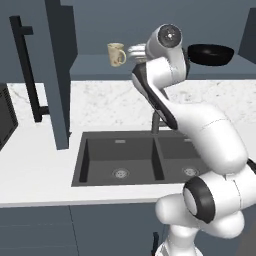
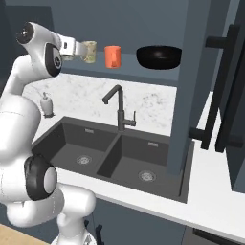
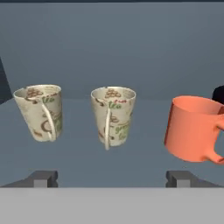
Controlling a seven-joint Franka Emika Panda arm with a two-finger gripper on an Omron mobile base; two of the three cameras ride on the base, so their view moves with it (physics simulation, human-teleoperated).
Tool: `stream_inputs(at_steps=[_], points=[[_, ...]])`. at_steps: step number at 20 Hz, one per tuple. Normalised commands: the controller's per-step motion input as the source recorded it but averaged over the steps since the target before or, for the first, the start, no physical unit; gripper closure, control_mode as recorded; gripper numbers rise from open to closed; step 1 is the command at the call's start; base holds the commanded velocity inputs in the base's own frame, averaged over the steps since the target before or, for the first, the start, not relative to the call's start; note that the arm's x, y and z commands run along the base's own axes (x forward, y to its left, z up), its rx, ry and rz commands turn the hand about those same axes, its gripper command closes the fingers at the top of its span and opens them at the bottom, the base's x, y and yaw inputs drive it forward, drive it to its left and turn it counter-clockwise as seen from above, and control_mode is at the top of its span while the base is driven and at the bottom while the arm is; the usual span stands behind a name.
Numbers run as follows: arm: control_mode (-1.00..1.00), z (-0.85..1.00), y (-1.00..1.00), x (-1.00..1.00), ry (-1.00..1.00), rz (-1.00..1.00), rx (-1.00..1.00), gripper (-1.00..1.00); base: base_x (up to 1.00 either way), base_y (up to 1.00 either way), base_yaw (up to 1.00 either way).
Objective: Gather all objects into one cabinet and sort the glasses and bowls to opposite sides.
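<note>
mugs: two beige (image 3: 40, 113) (image 3: 113, 114), orange (image 3: 194, 128) right of frame, upright on shelf (image 3: 109, 157); claw (image 3: 113, 178) released, bottom centre.

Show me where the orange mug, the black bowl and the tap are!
orange mug (image 3: 192, 129), hand view, on its side wall.
black bowl (image 2: 159, 56), right base view, on its outer side.
tap (image 2: 119, 109), right base view, on its upright stem.

Standing upright in a row on the slate-blue cabinet (image 2: 191, 72) shelf: two beige patterned mugs (image 3: 40, 112) (image 3: 113, 115) at the left end, handles facing out; plain orange mug (image 3: 193, 127) beside them; wide glossy black bowl (image 2: 159, 56) alone toward the right end.
</note>
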Motion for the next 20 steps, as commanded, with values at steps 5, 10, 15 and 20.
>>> stream_inputs(at_steps=[5, 10, 15, 20], points=[[-1.0, 0.28, -0.03, -1.0, -0.13, -0.03, 0.0, -1.0, 0.0, 0.0, 0.0], [-1.0, 0.25, -0.05, -1.0, -0.15, -0.01, 0.0, -1.0, 0.0, 0.0, 0.0], [-1.0, 0.23, -0.03, -1.0, -0.18, 0.0, 0.0, -1.0, 0.0, 0.0, 0.0], [-1.0, 0.25, 0.0, -1.0, -0.2, 0.0, 0.0, -1.0, 0.0, 0.0, 0.0]])
